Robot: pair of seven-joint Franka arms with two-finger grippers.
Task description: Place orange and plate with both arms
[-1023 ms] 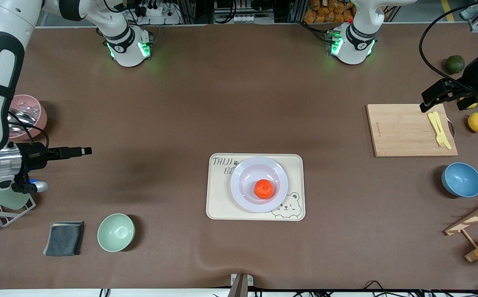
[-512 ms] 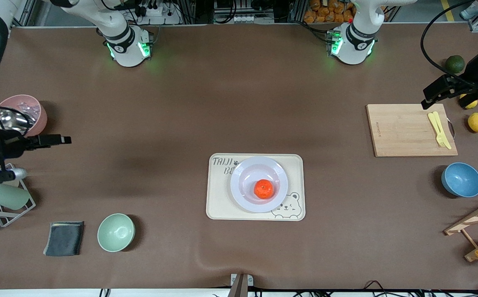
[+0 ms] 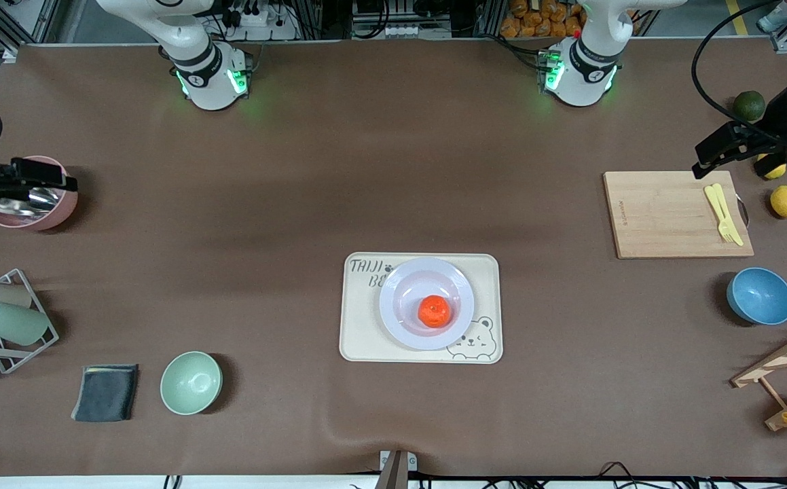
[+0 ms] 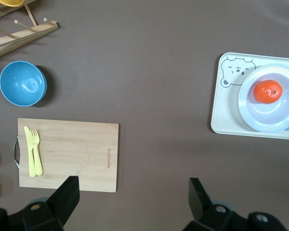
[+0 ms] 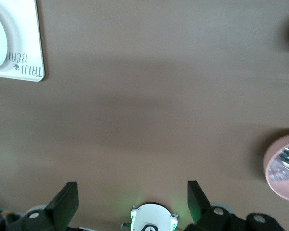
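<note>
Both grippers stand spread and empty: left gripper [image 4: 131, 192] above the cutting board [image 3: 677, 214], right gripper [image 5: 132, 195] over the pink bowl [image 3: 34, 193], each well apart from the tray [image 3: 359, 319]. Orange [image 3: 434, 311] sits on the plate [image 3: 400, 299], itself on the tray; placement appears complete, so arms should keep clear. Left wrist view alone shows both together; right wrist view catches tray corner.

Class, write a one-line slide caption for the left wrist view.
Open left gripper above the table; orange on the plate, plate on the bear tray.
</note>
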